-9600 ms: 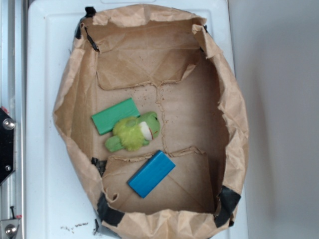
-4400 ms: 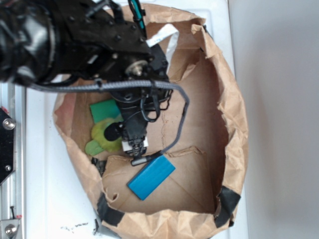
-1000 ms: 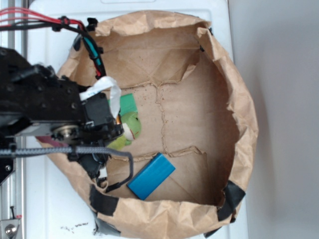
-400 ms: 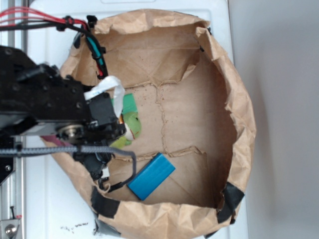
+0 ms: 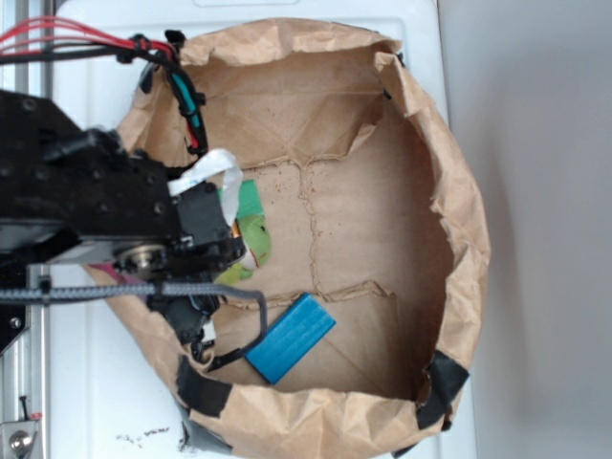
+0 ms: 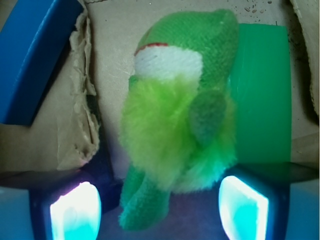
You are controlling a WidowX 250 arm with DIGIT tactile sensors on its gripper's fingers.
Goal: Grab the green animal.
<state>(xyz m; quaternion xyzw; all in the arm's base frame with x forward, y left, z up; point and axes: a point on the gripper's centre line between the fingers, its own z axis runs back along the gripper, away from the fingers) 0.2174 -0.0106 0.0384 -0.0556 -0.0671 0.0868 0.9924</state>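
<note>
Fingers: the two glowing cyan fingers [image 6: 75, 212] stand parted, the small fuzzy yellow-green plush frog [image 6: 182, 117] between them; contact not visible.
Frog's place: on the brown paper bag's [image 5: 382, 201] floor, at 9 o'clock.
Neighbours: flat green rectangular block [image 6: 262, 92] touching the frog at 3 o'clock; blue rectangular block [image 6: 32, 55] at 10 o'clock, apart.
In the way: a torn paper flap [image 6: 80, 100] beside the frog.
Exterior view: the black arm [image 5: 96, 206] covers most of the frog [image 5: 254, 239]; white counter [image 5: 86, 382] underneath.

Fuzzy plush green animal [image 6: 180, 125]; creased brown paper bag [image 5: 459, 191].
</note>
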